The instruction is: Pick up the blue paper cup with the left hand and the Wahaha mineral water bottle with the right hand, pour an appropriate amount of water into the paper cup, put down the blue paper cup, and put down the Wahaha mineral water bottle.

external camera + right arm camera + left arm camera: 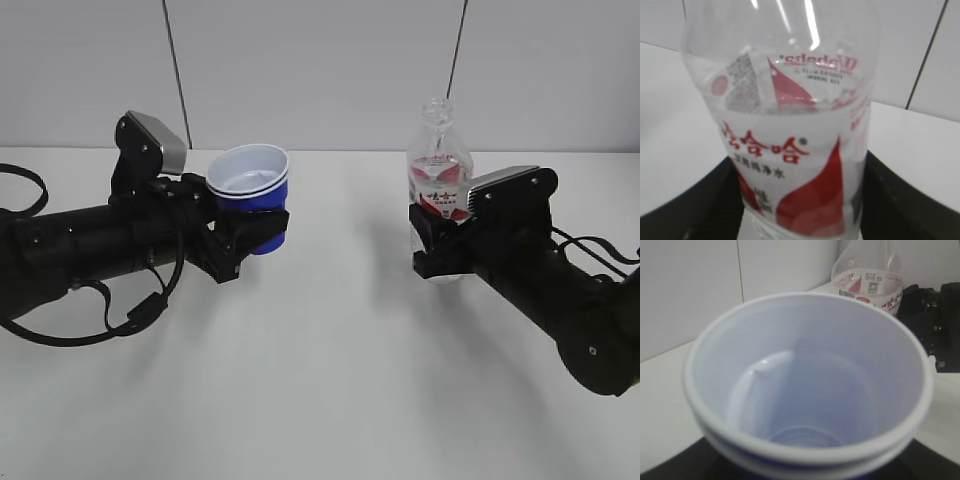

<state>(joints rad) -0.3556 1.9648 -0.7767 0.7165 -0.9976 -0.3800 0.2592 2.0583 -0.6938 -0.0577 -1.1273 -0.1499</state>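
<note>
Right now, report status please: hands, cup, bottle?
Left hand shut on blue paper cup, lifted. Right hand shut on Wahaha bottle, upright. Nothing between them.

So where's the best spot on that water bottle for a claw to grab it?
Around the labelled middle of the Wahaha mineral water bottle, coming in level from the side. It stands upright, its neck is narrow and uncapped, and the right claw already clamps the lower body that way.

Blue paper cup [250, 195], white inside; clear bottle [438, 160], red-and-white label
</note>
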